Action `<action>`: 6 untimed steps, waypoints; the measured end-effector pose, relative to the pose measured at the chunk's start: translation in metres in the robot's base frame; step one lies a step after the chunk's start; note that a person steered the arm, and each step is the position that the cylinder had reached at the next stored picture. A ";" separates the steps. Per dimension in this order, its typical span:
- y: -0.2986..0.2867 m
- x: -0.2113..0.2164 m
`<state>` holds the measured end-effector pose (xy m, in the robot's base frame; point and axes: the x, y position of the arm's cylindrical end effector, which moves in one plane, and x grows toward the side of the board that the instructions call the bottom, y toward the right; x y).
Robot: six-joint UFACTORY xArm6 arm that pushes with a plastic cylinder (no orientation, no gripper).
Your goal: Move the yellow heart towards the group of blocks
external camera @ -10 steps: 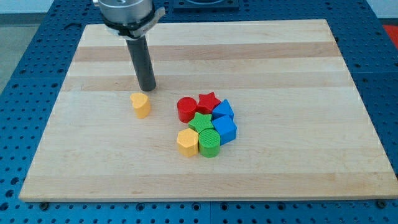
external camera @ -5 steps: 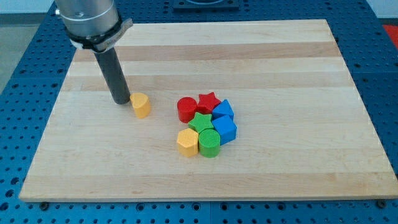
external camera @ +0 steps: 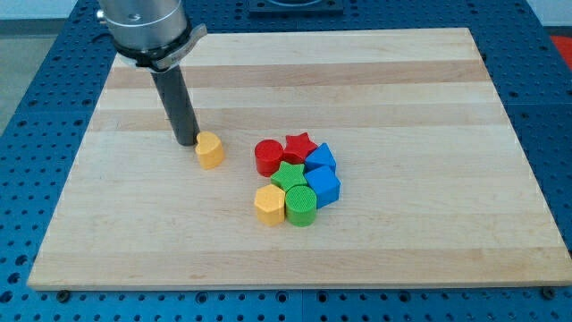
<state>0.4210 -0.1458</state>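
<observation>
1. Standing upright, my dark rod has my tip (external camera: 186,141) touching the yellow heart (external camera: 210,150) on its left side in the view; I grasp nothing.
2. The heart lies apart from the group: red cylinder (external camera: 267,157), red star (external camera: 300,146), green star (external camera: 288,174), two blue blocks (external camera: 322,174), yellow hexagon (external camera: 269,205), green cylinder (external camera: 301,207).
3. The wooden board (external camera: 402,107) is pale and smooth.
</observation>
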 end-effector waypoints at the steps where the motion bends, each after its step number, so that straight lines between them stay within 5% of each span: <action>1: 0.025 0.004; 3: 0.070 0.032; 6: 0.022 0.034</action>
